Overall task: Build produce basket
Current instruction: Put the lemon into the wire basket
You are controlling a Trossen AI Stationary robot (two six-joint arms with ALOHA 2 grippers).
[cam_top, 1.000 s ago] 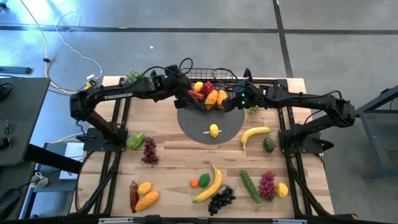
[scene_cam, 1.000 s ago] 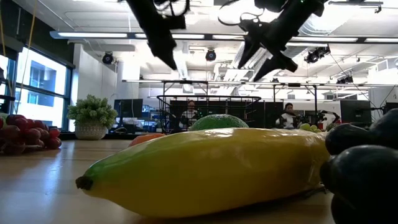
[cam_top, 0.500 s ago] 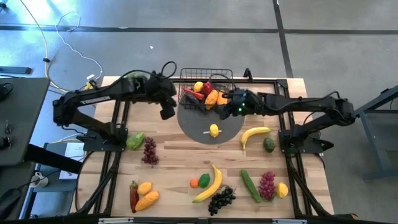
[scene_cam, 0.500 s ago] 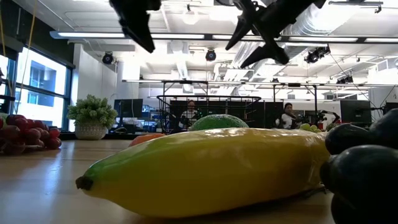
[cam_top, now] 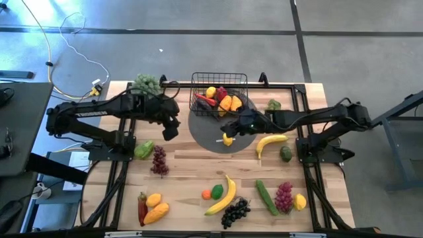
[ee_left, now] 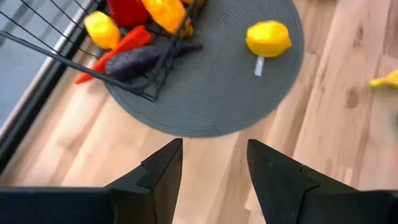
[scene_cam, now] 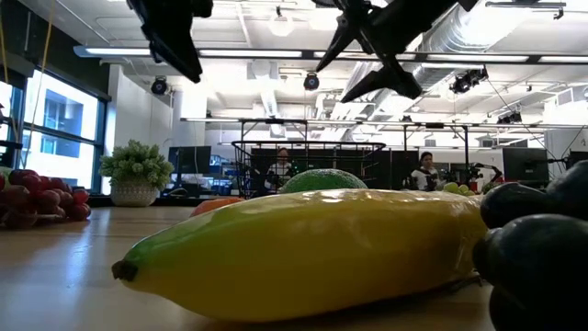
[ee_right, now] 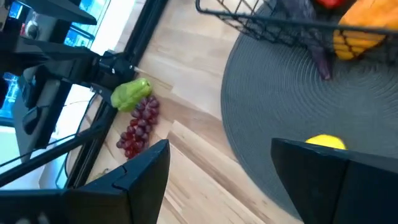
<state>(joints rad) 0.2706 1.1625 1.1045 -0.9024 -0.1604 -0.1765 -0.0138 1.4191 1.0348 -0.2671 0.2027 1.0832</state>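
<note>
A: What's the setting?
B: A pale wooden tabletop [cam_top: 192,172] over grey concrete floor.

A: And the basket?
B: The small black wire-mesh basket [cam_top: 219,81] sits on the far edge of a round grey woven mat [cam_top: 205,132], holding a red pepper [cam_top: 221,93] and orange pieces.

A: The grippers?
B: The right gripper [cam_top: 229,128] hovers high above a yellow lemon [cam_top: 227,139] on the mat, fingers wide apart, empty. The left gripper [cam_top: 170,129], partly open and empty, hangs beside the mat, the basket beyond it.

A: Other produce?
B: A yellow banana [cam_top: 271,142] near the right gripper; purple grapes [cam_top: 158,160] near the left.
</note>
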